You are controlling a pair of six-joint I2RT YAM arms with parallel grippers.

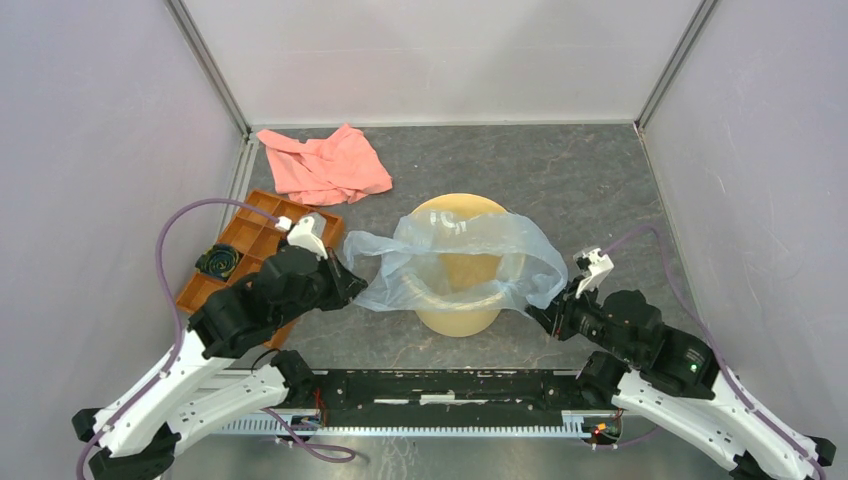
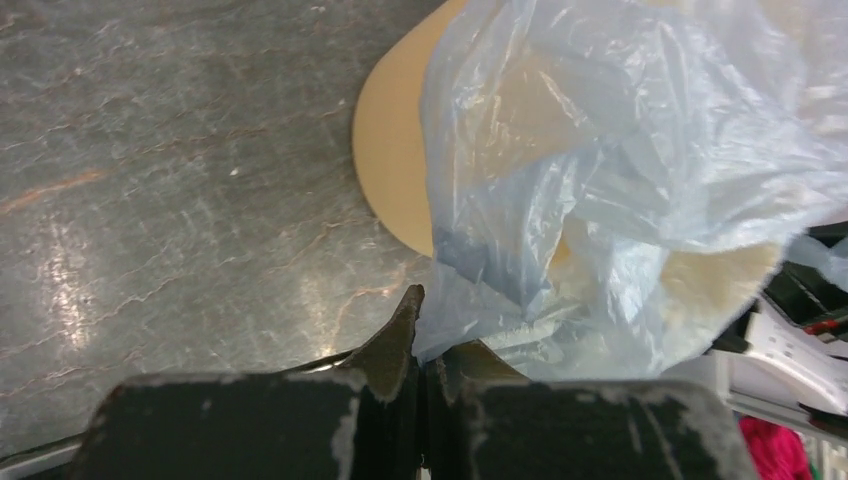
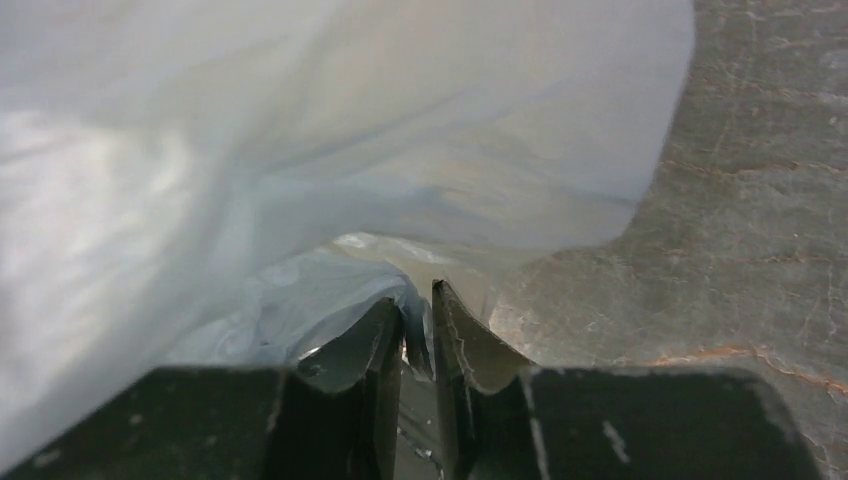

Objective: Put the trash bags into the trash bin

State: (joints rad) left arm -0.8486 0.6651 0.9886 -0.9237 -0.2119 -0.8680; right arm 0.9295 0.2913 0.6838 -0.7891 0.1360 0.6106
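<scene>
Trash bag (image 1: 452, 250) spans left-to-right over trash bin (image 1: 460, 322), ends pinched in left pincer (image 1: 352, 285) and right pincer (image 1: 537, 315).

We see the trash bag (image 1: 450, 250) draped across the mouth of the trash bin (image 1: 458, 320); table (image 1: 590, 180) lies open from 12 to 3 o'clock, while cloth (image 1: 325, 165) at 11 and tray (image 1: 252, 234) at 9 crowd the left

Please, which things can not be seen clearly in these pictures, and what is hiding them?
Top view: the inside of the trash bin, veiled by the trash bag draped over it.
Top view: the near compartments of the orange tray, under the left arm.
Right wrist view: the bin, behind bag film close to the lens.
</scene>
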